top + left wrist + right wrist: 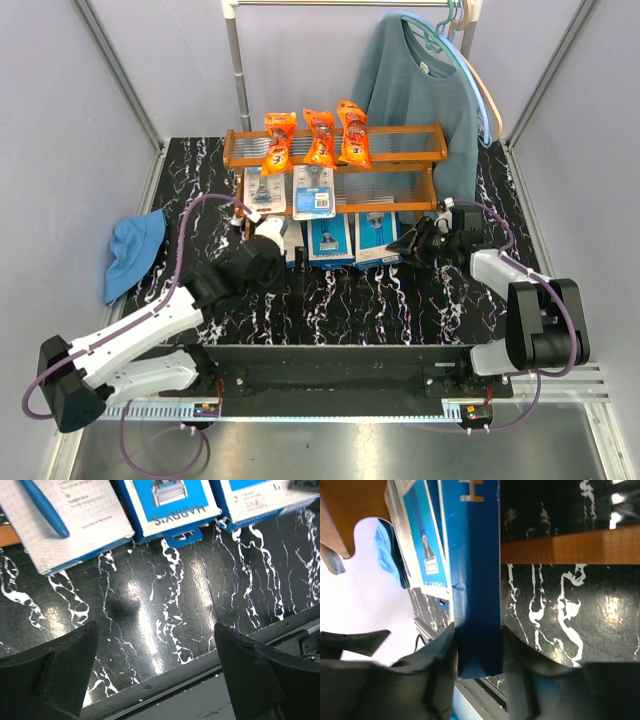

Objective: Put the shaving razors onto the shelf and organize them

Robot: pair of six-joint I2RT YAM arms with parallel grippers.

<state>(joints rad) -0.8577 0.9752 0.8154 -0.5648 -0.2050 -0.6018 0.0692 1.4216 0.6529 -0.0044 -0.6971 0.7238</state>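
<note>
pinching 1 blue razor box [475, 580], right claw [477, 640] beside shelf [570, 545]

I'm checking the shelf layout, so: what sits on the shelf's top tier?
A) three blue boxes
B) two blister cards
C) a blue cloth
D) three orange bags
D: three orange bags stand in a row on the top tier of the shelf, with the blister cards one tier lower.
</note>
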